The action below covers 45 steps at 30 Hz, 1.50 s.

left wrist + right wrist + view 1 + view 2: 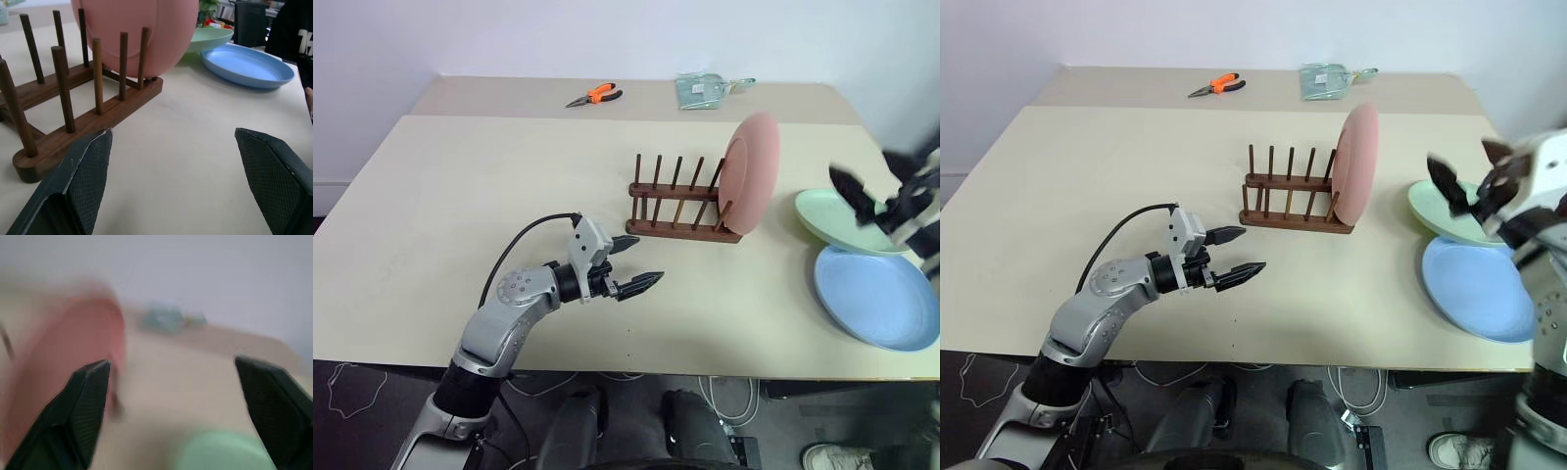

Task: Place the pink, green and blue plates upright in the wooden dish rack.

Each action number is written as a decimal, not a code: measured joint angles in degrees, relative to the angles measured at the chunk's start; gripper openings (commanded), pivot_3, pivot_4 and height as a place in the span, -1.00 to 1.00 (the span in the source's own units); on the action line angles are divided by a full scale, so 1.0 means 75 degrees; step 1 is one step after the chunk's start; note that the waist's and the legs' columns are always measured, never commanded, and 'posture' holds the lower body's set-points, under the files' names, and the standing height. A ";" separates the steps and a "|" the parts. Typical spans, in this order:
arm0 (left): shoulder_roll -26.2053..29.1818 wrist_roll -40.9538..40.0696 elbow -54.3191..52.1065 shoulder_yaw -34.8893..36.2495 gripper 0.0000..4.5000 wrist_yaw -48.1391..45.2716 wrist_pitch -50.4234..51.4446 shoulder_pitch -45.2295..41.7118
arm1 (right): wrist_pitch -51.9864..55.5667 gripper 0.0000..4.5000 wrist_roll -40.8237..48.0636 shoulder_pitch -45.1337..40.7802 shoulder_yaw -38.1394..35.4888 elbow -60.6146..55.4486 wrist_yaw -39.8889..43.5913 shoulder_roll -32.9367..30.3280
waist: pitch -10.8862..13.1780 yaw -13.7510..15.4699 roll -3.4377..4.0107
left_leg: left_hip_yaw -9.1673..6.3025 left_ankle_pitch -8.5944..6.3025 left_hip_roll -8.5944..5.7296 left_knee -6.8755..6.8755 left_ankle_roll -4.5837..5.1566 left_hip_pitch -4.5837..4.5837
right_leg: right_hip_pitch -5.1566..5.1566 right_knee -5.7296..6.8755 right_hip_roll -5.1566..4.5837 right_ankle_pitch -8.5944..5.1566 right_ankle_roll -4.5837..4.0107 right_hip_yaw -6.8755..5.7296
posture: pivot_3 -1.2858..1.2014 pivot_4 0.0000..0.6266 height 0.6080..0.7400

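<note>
The pink plate (pixel 749 174) stands upright in the right end of the wooden dish rack (pixel 677 227), between its pegs. To the right of the rack the green plate (pixel 837 223) lies flat on the table, its near rim overlapping the blue plate (pixel 876 299). My right gripper (pixel 1470 168) hovers open and empty above the green plate, clear of the pink one. On the near side of the rack my left gripper (pixel 651 260) is open and empty just above the table, pointing toward the rack (pixel 98 112) and the pink plate (pixel 142 34).
Orange-handled pliers (pixel 595 95) and a clear packet (pixel 705 90) lie on the far table. The other slots of the rack stand free. A person in dark clothing (pixel 293 39) is beyond the blue plate. The table's near edge (pixel 636 370) runs just below my left arm.
</note>
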 measured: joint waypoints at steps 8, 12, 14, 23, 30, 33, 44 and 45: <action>-0.0013 0.0278 0.0125 -0.0080 0.83 -0.0184 -0.0087 -0.0076 | -0.2611 0.83 -0.3126 0.1020 0.1600 0.1534 0.0158 -0.1217 | -0.0001 -0.0023 0.0023 | 0.0008 0.0000 0.0002 0.0003 0.0001 0.0002 | 0.0003 -0.0008 0.0006 0.0000 0.0001 0.0009 | 0.03 -0.52 0.96; 0.0007 0.0332 0.0123 -0.0078 0.83 -0.0201 -0.0178 -0.0036 | -0.3175 0.59 -0.4107 0.0705 0.2162 0.2324 -0.0015 -0.1430 | -0.0001 0.0004 0.0023 | 0.0008 -0.0001 0.0001 0.0005 0.0002 0.0002 | 0.0010 -0.0017 0.0006 0.0000 0.0001 0.0007 | 0.03 -0.52 0.96; 0.0007 0.0398 0.0122 -0.0081 0.83 -0.0200 -0.0191 0.0019 | -0.3333 0.23 -0.4455 0.0551 0.2413 0.2759 -0.0120 -0.1429 | 0.0000 0.0018 0.0024 | 0.0008 -0.0001 0.0001 0.0004 0.0003 0.0002 | 0.0010 -0.0019 0.0005 0.0000 0.0001 0.0007 | 0.03 -0.52 0.96; 0.0012 0.0498 0.0123 -0.0072 0.83 -0.0195 -0.0216 0.0101 | -0.3751 -0.98 -0.4969 0.0207 0.2584 0.3271 -0.0300 -0.1410 | 0.0000 0.0026 0.0027 | 0.0008 -0.0002 0.0000 0.0005 0.0003 0.0003 | 0.0012 -0.0018 0.0006 0.0001 0.0002 0.0008 | 0.03 -0.52 0.96; -0.0021 0.0673 0.0429 -0.0005 0.83 -0.0127 -0.0546 0.0088 | -0.3003 -0.98 -0.3553 -0.1336 0.1582 0.1878 -0.0537 -0.0225 | 0.0007 -0.0110 0.0042 | 0.0003 0.0000 0.0005 0.0008 0.0002 0.0008 | 0.0011 -0.0004 0.0012 0.0014 0.0025 0.0008 | 0.03 -0.52 0.96; -0.0062 0.0825 0.0781 0.0156 0.83 0.0035 -0.0871 0.0027 | -0.2045 -0.98 -0.1886 -0.2452 0.0933 0.0768 -0.0633 0.0603 | 0.0010 -0.0106 0.0037 | -0.0009 -0.0001 0.0004 0.0009 0.0002 0.0005 | 0.0015 -0.0005 0.0011 0.0017 0.0030 0.0000 | 0.03 -0.52 0.96; -0.0122 0.1377 0.2051 0.1127 0.83 0.0721 -0.2144 -0.0191 | 0.1435 -0.98 0.5812 -0.3520 0.0969 -0.2940 -0.2901 0.3203 | 0.0005 -0.0107 0.0031 | -0.0024 -0.0005 0.0002 -0.0001 0.0008 -0.0004 | 0.0005 -0.0007 -0.0026 0.0019 0.0027 -0.0003 | 0.03 -0.52 0.96; -0.0116 0.1376 0.2046 0.1146 0.83 0.0713 -0.2157 -0.0163 | 0.1500 -0.98 0.5842 -0.3326 0.1296 -0.3012 -0.3208 0.3462 | 0.0004 -0.0119 0.0034 | -0.0022 -0.0005 0.0002 -0.0001 0.0008 -0.0003 | 0.0001 -0.0002 -0.0027 0.0018 0.0026 0.0000 | 0.03 -0.52 0.96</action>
